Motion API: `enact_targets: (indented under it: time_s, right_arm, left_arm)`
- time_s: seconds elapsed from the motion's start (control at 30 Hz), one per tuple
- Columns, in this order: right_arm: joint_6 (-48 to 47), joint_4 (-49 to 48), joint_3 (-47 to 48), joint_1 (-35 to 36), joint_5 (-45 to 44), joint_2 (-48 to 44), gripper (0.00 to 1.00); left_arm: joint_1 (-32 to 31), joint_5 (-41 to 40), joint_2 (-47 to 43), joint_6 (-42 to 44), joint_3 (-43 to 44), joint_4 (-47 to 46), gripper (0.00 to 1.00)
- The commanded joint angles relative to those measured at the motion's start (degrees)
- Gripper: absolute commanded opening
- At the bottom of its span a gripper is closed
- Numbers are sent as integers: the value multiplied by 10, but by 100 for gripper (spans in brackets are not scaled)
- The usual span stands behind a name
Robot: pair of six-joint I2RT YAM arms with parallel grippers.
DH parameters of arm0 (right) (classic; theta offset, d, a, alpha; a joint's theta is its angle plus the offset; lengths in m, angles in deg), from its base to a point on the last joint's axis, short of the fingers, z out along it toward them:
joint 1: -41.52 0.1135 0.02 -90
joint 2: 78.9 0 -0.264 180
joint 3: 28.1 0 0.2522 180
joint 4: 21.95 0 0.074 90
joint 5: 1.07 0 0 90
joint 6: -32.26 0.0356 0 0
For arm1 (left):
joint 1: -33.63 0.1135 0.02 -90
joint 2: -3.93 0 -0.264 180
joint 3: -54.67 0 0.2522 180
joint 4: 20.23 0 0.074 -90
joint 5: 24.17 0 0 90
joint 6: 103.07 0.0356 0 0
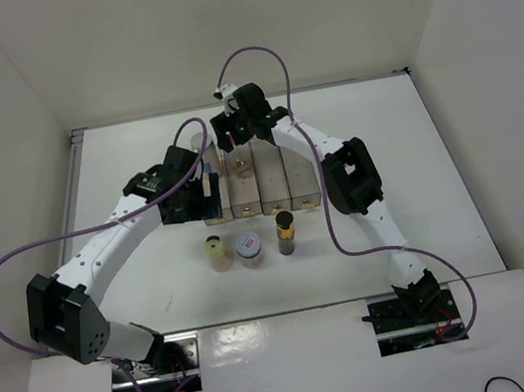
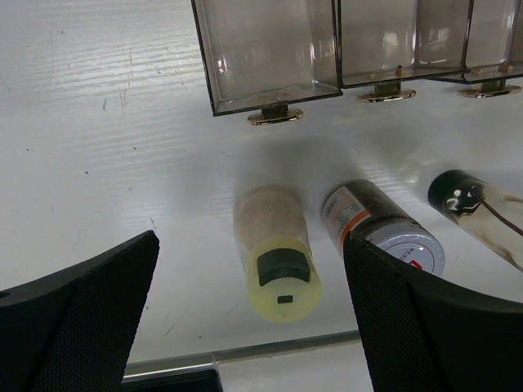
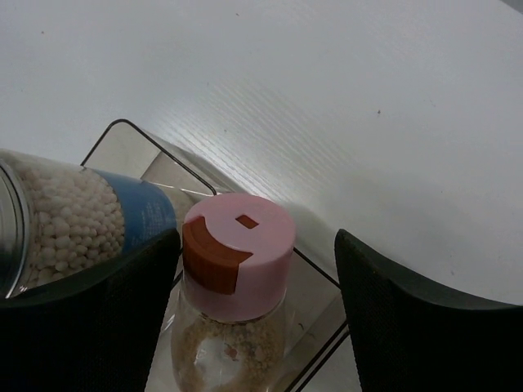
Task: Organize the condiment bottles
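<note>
Three bottles stand on the tabletop (image 1: 391, 184) — yellow-capped (image 1: 216, 252), silver-lidded (image 1: 250, 248), black-capped (image 1: 286, 232). My left jaws gape empty — my right jaws gape around the pink-capped bottle (image 3: 237, 245).

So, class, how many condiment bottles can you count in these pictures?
5. Three stand before the clear plastic rack: yellow-capped bottle, squat silver-lidded jar, slim black-capped bottle. Two sit in the rack: pink-capped bottle and a bead-filled blue-labelled bottle beside it, partly hidden.
</note>
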Motion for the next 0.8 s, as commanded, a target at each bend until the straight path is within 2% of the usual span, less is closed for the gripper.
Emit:
enact_targets:
  time_s: [0.0, 0.07, 0.27, 0.33, 0.6, 0.77]
  right_arm:
    - [-1, 6, 45, 4, -1, 6, 80]
    - [-1, 12, 59, 4, -1, 14, 78]
    - [-1, 17, 59, 4, -1, 19, 63]
    - [-1, 17, 59, 4, -1, 19, 54]
    - [-1, 29, 43, 4, -1, 2, 33]
    - [-1, 5, -11, 4, -6, -52, 32]
  left_arm:
    - [3, 6, 3, 3, -5, 0, 100]
    - [3, 6, 9, 3, -5, 0, 100]
    - [3, 6, 9, 3, -5, -5, 100]
    - [3, 11, 9, 3, -5, -5, 100]
    - [3, 11, 9, 3, -10, -5, 100]
    - [3, 11, 9, 3, -10, -5, 100]
